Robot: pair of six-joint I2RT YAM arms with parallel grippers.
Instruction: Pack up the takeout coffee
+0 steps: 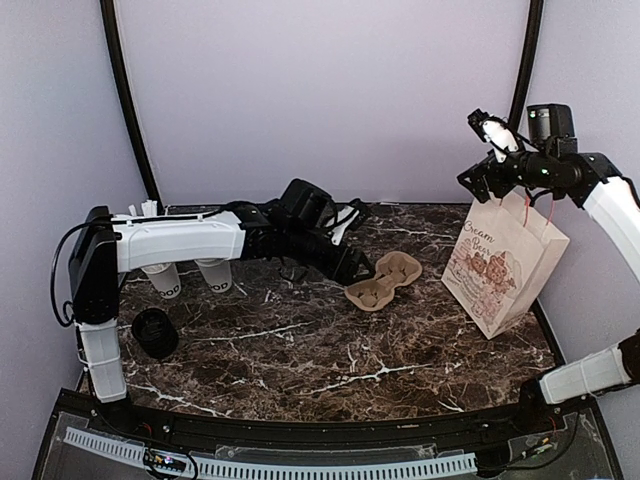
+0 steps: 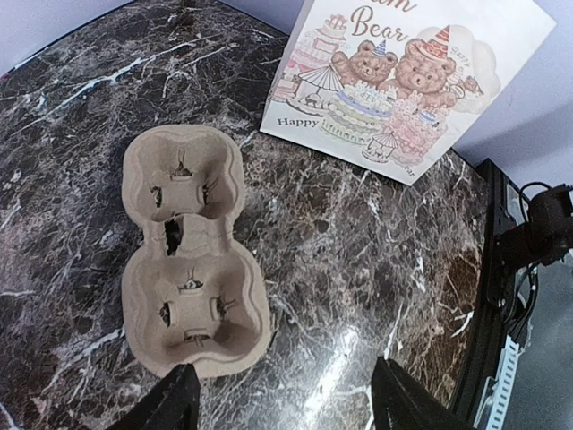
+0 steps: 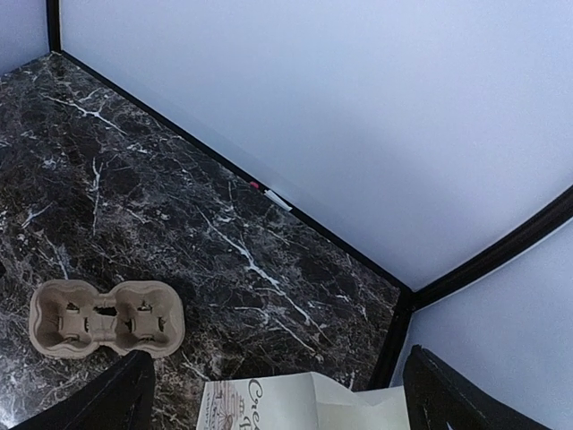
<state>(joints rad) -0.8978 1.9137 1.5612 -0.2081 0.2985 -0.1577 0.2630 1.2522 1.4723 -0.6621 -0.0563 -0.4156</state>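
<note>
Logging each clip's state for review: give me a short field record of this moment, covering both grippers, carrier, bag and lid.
left gripper: open, empty, just short of the cup carrier
right gripper: open, empty, raised above the paper bag
cup carrier: lying flat, both wells empty
paper bag: upright, far right
black lid: far left, apart from both grippers

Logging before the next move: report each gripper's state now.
Left gripper: open, empty, near the pulp cup carrier.
Right gripper: open, empty, above the paper gift bag.
</note>
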